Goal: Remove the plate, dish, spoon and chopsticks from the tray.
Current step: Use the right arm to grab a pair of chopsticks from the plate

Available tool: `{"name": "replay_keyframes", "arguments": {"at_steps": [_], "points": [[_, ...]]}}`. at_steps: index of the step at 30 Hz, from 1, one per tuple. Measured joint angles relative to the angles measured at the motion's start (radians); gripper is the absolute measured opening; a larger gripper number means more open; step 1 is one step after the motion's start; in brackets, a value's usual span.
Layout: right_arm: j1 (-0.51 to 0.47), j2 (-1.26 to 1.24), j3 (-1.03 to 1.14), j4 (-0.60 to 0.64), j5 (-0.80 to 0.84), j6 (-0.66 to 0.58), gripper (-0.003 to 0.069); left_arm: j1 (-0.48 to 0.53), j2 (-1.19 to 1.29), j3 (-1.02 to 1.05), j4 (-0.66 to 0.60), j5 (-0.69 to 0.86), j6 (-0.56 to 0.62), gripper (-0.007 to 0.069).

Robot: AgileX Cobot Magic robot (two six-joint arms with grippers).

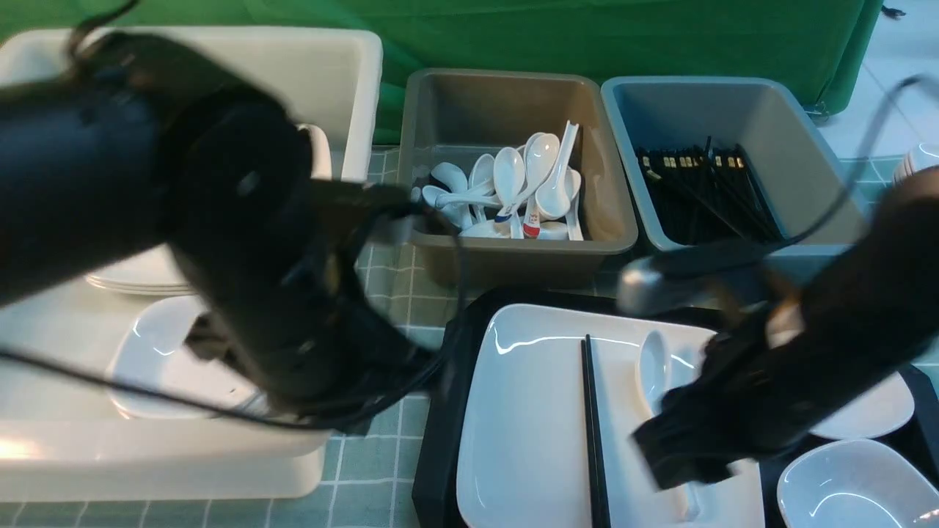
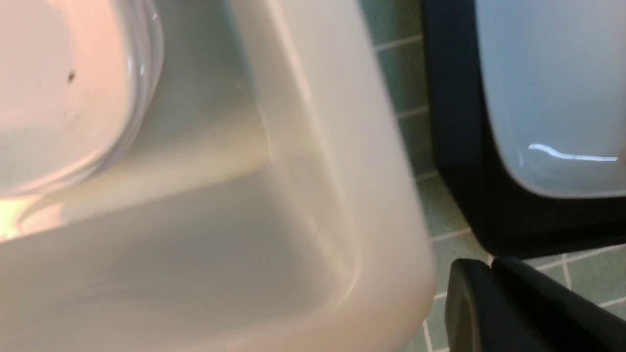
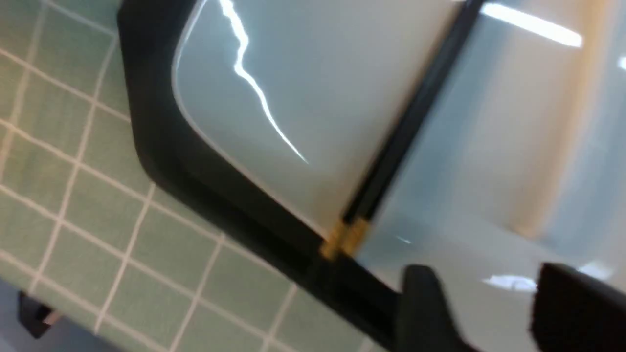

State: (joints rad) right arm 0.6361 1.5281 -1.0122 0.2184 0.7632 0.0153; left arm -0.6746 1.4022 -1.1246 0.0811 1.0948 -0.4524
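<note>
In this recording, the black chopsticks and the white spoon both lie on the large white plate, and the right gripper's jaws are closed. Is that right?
Not quite: the jaws of the right gripper stand apart, as the right wrist view shows. The chopsticks and the spoon do both lie on the plate.

Green curtain [image 1: 506, 33] hangs behind the table. Pale tiled floor [image 1: 910, 66] beyond the curtain's right end. Table under a green checked cloth [image 1: 374, 458], in front of the curtain. Light reflects off glossy surfaces; source unseen.
</note>
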Motion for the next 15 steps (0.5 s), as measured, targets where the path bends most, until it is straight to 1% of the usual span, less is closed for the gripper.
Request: {"name": "replay_keyframes", "arguments": {"at_steps": [2,4,8,10,11,12,15], "points": [[0.031,0.087,-0.01,-0.011,-0.035,0.027,0.0485,0.0,-0.056,0.051,0.0,-0.011,-0.016,0.0009],[0.052,0.169,-0.031,-0.045,-0.054,0.068,0.0516,0.0,-0.092,0.082,0.0,-0.015,-0.024,0.0009],[0.074,0.26,-0.063,-0.099,-0.078,0.139,0.0523,0.0,-0.152,0.096,0.0,-0.02,-0.027,0.0009],[0.078,0.283,-0.07,-0.108,-0.091,0.153,0.0496,0.0,-0.174,0.096,0.0,-0.025,-0.03,0.0009],[0.079,0.286,-0.072,-0.113,-0.092,0.155,0.0472,0.0,-0.183,0.096,0.002,-0.025,-0.03,0.0009],[0.081,0.286,-0.073,-0.113,-0.098,0.156,0.0405,0.0,-0.188,0.096,0.004,-0.025,-0.03,0.0009],[0.083,0.289,-0.073,-0.113,-0.109,0.155,0.0155,0.0,-0.192,0.096,0.008,-0.026,-0.03,0.0009]]}}
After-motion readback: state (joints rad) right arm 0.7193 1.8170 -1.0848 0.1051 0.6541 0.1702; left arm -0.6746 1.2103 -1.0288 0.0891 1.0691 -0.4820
